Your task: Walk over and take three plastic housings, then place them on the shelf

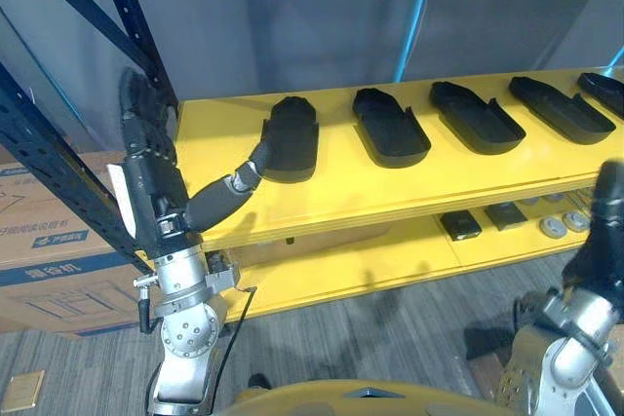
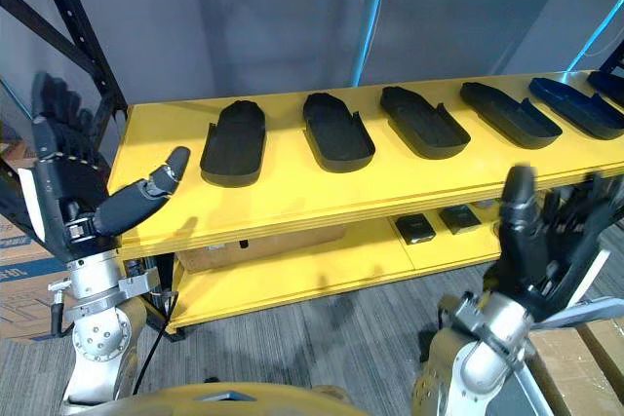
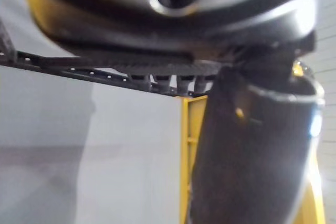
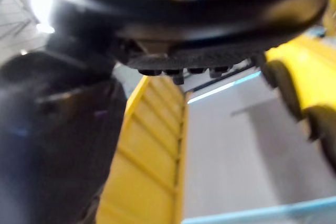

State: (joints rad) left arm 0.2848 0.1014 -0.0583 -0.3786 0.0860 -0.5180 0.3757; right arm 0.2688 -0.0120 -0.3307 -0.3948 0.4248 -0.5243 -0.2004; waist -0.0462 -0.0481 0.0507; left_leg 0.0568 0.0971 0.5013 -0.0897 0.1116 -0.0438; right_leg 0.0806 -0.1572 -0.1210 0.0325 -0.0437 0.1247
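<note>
Several black plastic housings lie in a row on the yellow shelf (image 1: 331,197); the leftmost housing (image 1: 290,138) is nearest my left hand, and others (image 2: 337,131) (image 2: 423,121) follow to the right. My left hand (image 1: 151,177) is raised at the shelf's left end, fingers straight up and thumb (image 2: 146,197) stretched toward the leftmost housing, holding nothing. My right hand (image 2: 531,231) is held up in front of the shelf's right part, fingers spread and empty. The left thumb (image 3: 252,156) and the right thumb (image 4: 52,129) stand free in their wrist views.
A dark blue rack upright (image 1: 58,172) stands at the left with cardboard boxes (image 1: 49,250) behind it. The lower yellow shelf (image 1: 370,260) carries small dark blocks (image 1: 460,225) and round parts (image 1: 561,227). Grey floor lies in front.
</note>
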